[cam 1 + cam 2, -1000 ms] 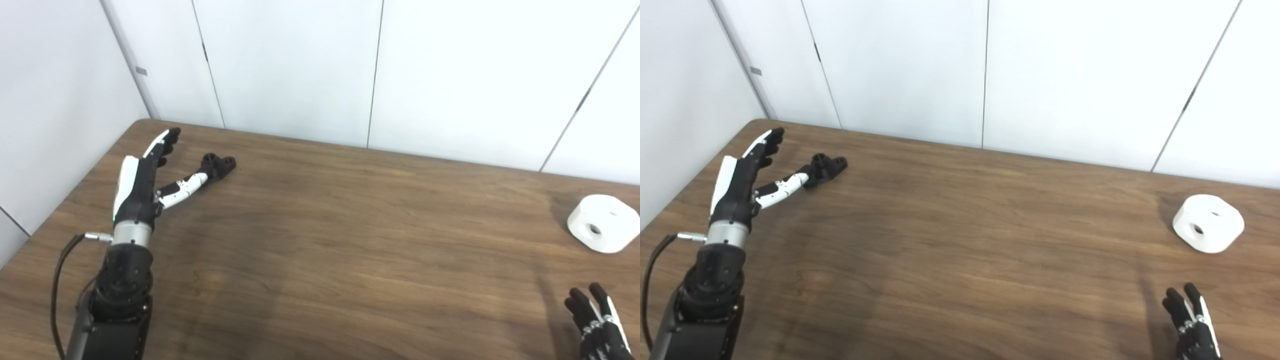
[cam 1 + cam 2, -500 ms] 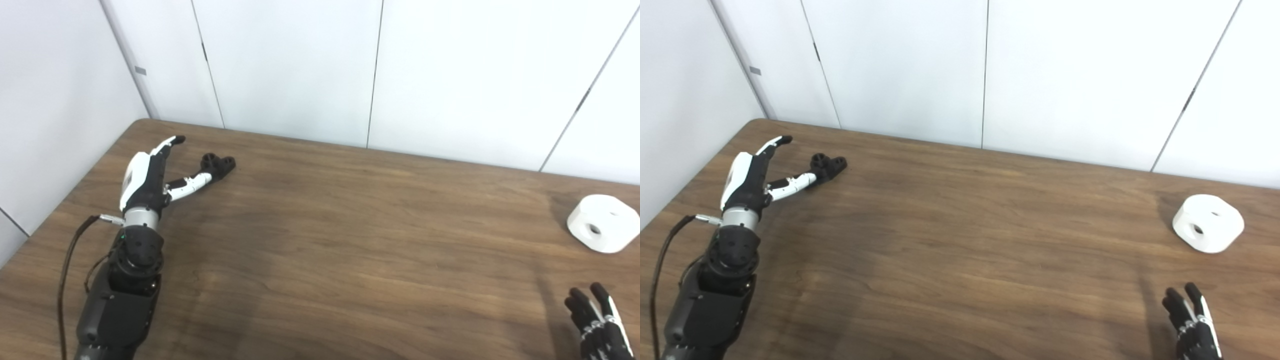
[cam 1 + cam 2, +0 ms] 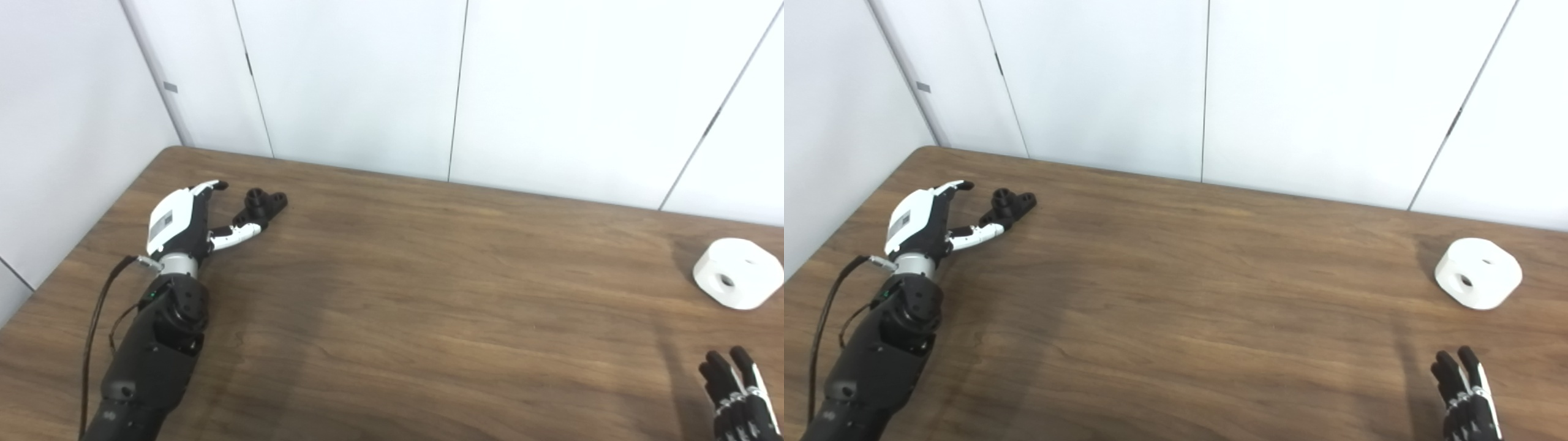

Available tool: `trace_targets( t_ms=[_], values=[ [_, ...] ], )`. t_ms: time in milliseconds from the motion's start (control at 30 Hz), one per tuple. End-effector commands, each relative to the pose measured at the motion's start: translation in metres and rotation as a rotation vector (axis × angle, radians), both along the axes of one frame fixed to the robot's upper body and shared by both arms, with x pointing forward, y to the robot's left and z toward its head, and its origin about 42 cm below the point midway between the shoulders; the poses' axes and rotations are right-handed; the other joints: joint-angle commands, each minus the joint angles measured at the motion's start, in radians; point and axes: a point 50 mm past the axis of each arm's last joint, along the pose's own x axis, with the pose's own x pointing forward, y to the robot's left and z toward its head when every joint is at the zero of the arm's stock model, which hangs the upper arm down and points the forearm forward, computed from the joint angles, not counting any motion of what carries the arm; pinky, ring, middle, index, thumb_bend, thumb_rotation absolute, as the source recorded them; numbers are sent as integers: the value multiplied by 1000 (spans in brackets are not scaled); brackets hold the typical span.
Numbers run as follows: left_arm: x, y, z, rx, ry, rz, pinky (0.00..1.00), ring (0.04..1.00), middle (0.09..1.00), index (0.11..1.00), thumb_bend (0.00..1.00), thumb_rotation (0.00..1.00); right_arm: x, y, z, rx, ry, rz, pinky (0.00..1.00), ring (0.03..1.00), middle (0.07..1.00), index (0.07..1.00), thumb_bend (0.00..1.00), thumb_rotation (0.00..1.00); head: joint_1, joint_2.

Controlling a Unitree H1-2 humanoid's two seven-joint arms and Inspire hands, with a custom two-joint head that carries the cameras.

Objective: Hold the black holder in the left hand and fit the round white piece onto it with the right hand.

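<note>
the small black plastic holder (image 3: 262, 205), a bracket with a raised round boss and a hole beside it, lies on the brown wood-grain table (image 3: 429, 294) near its far left corner, still unheld. the left hand (image 3: 184, 220), black with a white back, lies low just beside it with fingers spread; its thumb reaches out to the holder's near end and looks to be touching or almost touching it, while the other fingers point past the holder's left side. a second ago the hand stood higher and more on edge; since then the arm has dropped and rolled so the white back now faces up and the palm the table. the holder itself has hardly shifted. i judge this as the final approach to the grasp: the hand is open around nothing yet, and the fingers would have to curl over the holder to lift it.

the round white piece (image 3: 738, 282), a chunky puck with a hole in its side, sits well apart at the table's right edge, untouched. the right hand (image 3: 738, 404) waits at the bottom right corner, only partly in view, fingers extended and apart, holding nothing and barely moved.
</note>
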Motion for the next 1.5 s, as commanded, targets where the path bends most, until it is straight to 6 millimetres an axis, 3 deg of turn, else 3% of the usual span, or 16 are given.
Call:
trace_targets(
  t_ms=[0, 433, 767, 1467],
  values=[
    [11, 8, 28, 74, -79, 2, 1000, 967, 914, 844, 873, 422, -3, 2, -19, 37, 66, -11, 999, 947, 917, 972, 735, 983, 0, 0],
    [27, 9, 24, 51, -25, -9, 1000, 958, 897, 821, 852, 394, -4, 0, -18, 42, 66, -8, 1000, 947, 919, 970, 733, 975, -10, -5],
    [35, 9, 19, 15, -11, -2, 985, 969, 904, 817, 836, 364, -5, -3, -18, 26, 50, -19, 965, 891, 899, 942, 717, 961, -12, -3],
    [42, 16, 10, 96, 76, 4, 1000, 962, 891, 764, 798, 351, -8, -2, -16, 37, 67, -15, 1000, 946, 911, 957, 718, 967, -14, 4]
  ],
)
